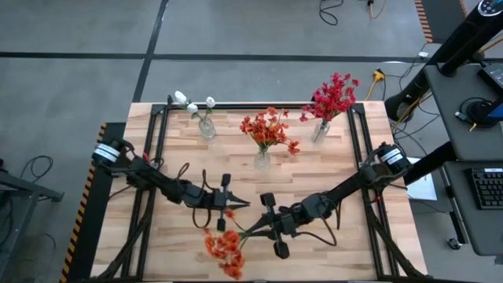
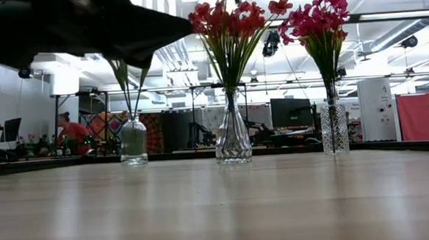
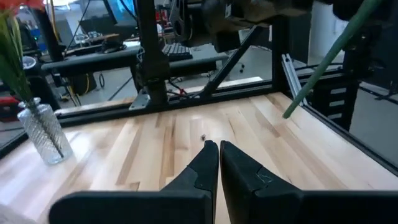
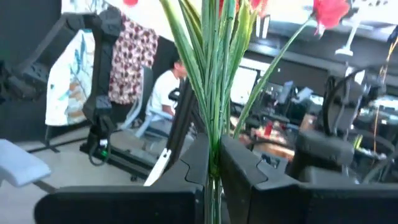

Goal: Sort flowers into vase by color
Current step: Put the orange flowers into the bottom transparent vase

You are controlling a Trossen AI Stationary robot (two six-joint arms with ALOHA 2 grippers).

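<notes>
An orange-bloomed spray (image 1: 224,245) is in my right gripper (image 1: 259,228), which is shut on its green stems above the table's near middle; its blooms point toward the near-left. In the right wrist view the stems (image 4: 213,93) rise between the fingers. My left gripper (image 1: 240,204) hovers just left of it, shut and touching nothing; its wrist view shows a stem end (image 3: 320,65) ahead and above. At the far side stand three glass vases: white flowers (image 1: 206,126), orange flowers (image 1: 263,153), red flowers (image 1: 322,126). My right gripper pinches the bundle of green stems (image 4: 214,163) between its two fingers, which lie across the stems, coming from the table's right. The spray is lifted clear of the table; its blooms (image 1: 222,250) reach out beyond the fingers toward the near-left.
Black frame rails run along the table's left (image 1: 149,157), right (image 1: 360,149) and far (image 1: 259,104) sides. Bare wood lies between the vases and the grippers. A person (image 2: 72,131) sits in the room behind the table.
</notes>
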